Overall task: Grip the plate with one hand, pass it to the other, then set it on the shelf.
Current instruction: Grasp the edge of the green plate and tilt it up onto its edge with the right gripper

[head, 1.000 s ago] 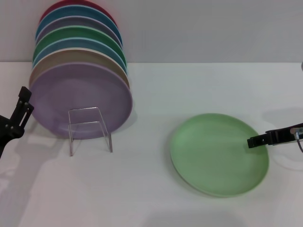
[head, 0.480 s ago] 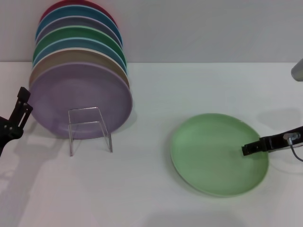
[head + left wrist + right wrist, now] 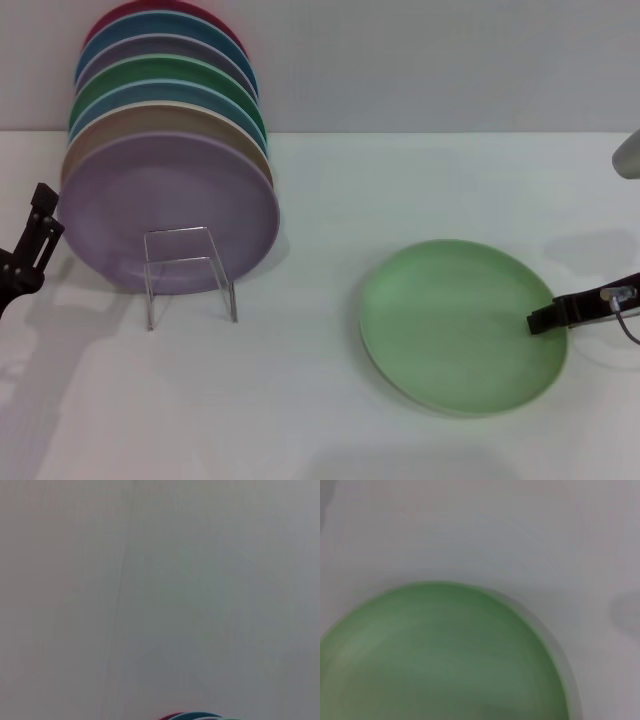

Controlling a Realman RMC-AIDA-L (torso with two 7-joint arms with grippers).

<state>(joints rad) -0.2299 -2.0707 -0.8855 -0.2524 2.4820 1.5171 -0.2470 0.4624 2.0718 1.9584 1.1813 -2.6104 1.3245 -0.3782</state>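
White tabletop [image 3: 300, 400]: plate [image 3: 460, 325] lies flat, my right gripper [image 3: 545, 318] at its rim, grip unreadable; stacked plates [image 3: 170, 190] crowd shelf [image 3: 190, 275].

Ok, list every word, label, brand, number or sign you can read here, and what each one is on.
None: no text shows in any view.
The light green plate is plain.
The stacked plates behind the clear rack carry no print.
The right gripper and left gripper show no markings.
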